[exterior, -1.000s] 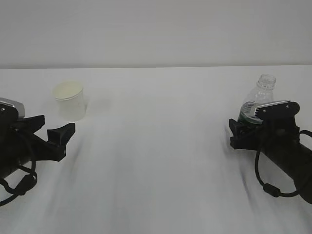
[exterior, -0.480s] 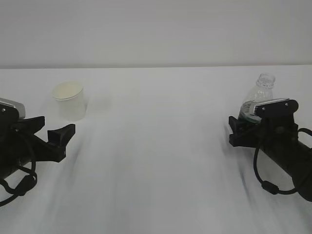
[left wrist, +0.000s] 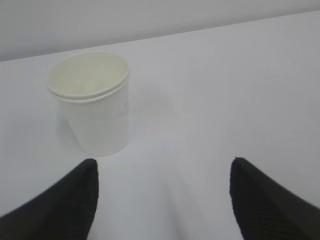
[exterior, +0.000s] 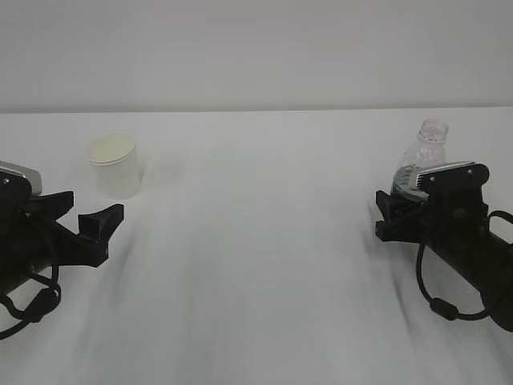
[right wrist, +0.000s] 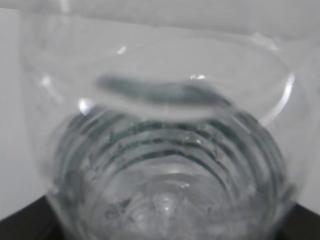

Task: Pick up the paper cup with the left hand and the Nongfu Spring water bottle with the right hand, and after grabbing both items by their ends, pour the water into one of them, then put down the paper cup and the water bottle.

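Nearest the lens, plain white desk (exterior: 256, 305), bare and softly shadowed, running back to a pale grey wall (exterior: 256, 48) that meets it in one straight line. Nothing else of the room showing.

Low at the left edge, the left hand (exterior: 90, 218), black, cabled, silver-grey plate partly cut off by the frame. Fingers (left wrist: 65, 200) spread wide in the left wrist view, gripping nothing, only their dark tips inside the picture. Just beyond them and a touch to the left, the paper cup (exterior: 116, 164), upright on the desk, apart from both tips, cream inside facing up. Faint marks on the cup's side, too pale to read.

Over on the right, the right hand (exterior: 409, 210), its body running off the lower right corner. Behind its plate, the Nongfu Spring water bottle (exterior: 421, 160), leaning right, neck and open mouth clear of the gripper, dark green band half hidden, base out of sight. Fingers standing to either side of the lower bottle; touching it or not, cannot tell. Whether the base rests on the desk, also cannot tell.

Right wrist view filled almost wholly by the bottle (right wrist: 165, 150), blurred, ribs and green band smeared through clear plastic, only dark slivers in the bottom corners. Water inside hard to separate from the plastic.
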`<state>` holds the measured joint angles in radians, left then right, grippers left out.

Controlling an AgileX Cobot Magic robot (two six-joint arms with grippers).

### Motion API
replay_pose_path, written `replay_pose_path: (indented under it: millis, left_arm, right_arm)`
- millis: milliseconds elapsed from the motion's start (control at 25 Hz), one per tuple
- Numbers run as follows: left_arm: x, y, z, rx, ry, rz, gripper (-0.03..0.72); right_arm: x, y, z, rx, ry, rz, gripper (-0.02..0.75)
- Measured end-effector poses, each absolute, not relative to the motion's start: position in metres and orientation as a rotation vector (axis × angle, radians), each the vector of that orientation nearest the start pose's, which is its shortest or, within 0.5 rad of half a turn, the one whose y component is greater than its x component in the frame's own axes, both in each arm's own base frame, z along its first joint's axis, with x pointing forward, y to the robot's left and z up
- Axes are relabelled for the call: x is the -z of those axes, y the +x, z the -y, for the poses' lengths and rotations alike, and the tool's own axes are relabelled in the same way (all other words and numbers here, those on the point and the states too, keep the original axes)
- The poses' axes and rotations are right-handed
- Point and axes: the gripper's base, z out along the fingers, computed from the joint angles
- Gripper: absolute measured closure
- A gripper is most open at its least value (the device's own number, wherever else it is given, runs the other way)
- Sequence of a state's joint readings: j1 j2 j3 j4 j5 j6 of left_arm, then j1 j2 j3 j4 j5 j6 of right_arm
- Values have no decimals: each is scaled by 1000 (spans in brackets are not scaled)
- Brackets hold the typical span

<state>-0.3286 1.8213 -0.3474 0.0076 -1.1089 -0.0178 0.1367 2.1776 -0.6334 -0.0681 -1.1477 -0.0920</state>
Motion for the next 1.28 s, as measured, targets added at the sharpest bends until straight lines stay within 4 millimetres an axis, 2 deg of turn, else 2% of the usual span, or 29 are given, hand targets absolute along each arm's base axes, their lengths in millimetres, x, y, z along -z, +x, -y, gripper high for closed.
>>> replay_pose_path:
  millis: [200, 560, 720, 840, 1080, 1280]
  left_arm:
    - [-119, 248, 85, 245, 295, -1832, 101]
    - [-119, 248, 85, 233, 311, -1829, 101]
    - [-118, 249, 84, 223, 293, -1835, 101]
    - [-109, 249, 83, 217, 289, -1853, 101]
    - [-75, 249, 83, 198, 304, -1969, 101]
    - [-73, 264, 87, 196, 290, -1943, 101]
  right_arm:
    - [-59, 326, -51, -73, -285, -1857, 277]
    - [-61, 325, -52, -78, -297, -1862, 286]
    - [-69, 323, -52, -79, -300, -1854, 288]
    - [-76, 319, -52, -84, -309, -1843, 288]
    - [-92, 312, -51, -84, -309, -1812, 288]
    - [-102, 309, -51, -84, -310, -1787, 288]
